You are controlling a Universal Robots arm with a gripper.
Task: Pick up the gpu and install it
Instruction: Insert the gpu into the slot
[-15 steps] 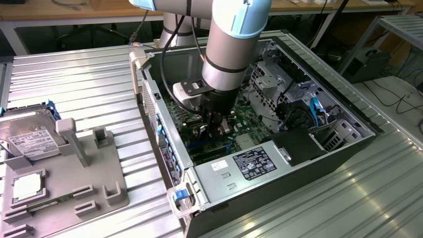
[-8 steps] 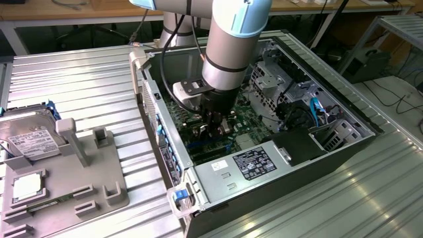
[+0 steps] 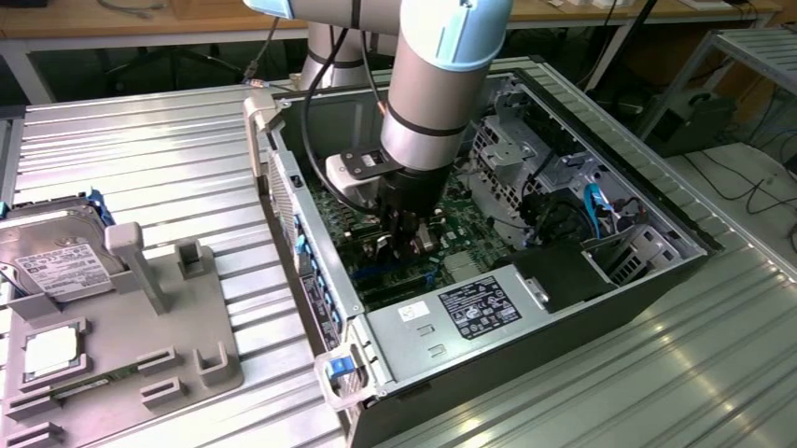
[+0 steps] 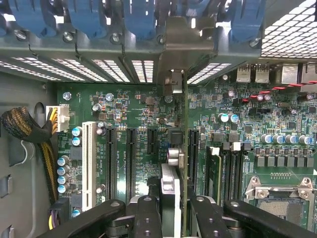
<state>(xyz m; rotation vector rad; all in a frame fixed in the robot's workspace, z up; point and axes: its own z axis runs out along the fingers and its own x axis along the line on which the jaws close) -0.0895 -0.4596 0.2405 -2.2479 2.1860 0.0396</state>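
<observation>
Landmark: open computer case point(image 3: 548, 308), lying on its side on a ribbed metal table point(image 3: 149, 159).

Gripper point(image 3: 409, 245): lowered inside the case, directly above the green motherboard point(image 4: 148, 119); fingers point(image 4: 148, 218) pinched on the gpu point(image 4: 174, 163).

Gpu: held edge-on between the fingers, standing upright over the motherboard's black expansion slots point(image 4: 130, 158); its silvery end bracket point(image 4: 174, 59) meets the case's rear wall beneath the blue slot clips point(image 4: 138, 17). Whether its edge is seated in a slot is hard to judge.

Outside the case, toward the exterior view's left: grey parts holder point(image 3: 112, 355) on the table, bearing a hard drive point(image 3: 56, 252) with white label and a square processor chip point(image 3: 52, 350).
</observation>
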